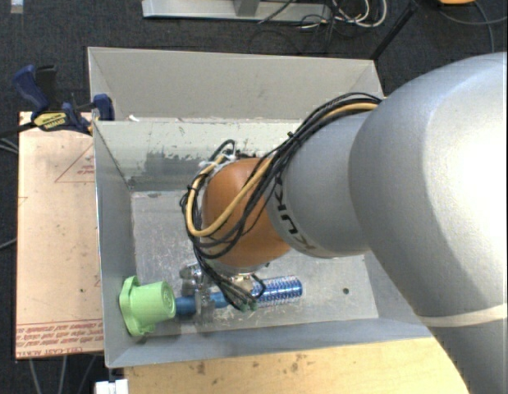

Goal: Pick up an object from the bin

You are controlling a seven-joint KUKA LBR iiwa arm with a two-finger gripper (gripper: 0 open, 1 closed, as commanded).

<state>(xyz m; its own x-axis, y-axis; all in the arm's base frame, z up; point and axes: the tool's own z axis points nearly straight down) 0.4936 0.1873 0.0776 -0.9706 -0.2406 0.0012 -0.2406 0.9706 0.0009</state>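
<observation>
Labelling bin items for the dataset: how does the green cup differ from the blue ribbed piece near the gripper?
Colour: the green cup is pale green, while the blue ribbed piece is blue with light ridges.
Shape: the cup is wide and smooth with a flared rim, while the ribbed piece is a slim cylinder.
Place: the cup lies left of the gripper, in the near-left corner, and the ribbed piece lies to its right.
Shared: both lie on their sides on the bin floor.

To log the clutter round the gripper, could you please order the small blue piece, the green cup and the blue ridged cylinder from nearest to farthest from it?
1. Small blue piece, right beside the gripper, at the bin's near wall.
2. Green cup, towards the view's left, and blue ridged cylinder, towards its right: too close to call.
</observation>
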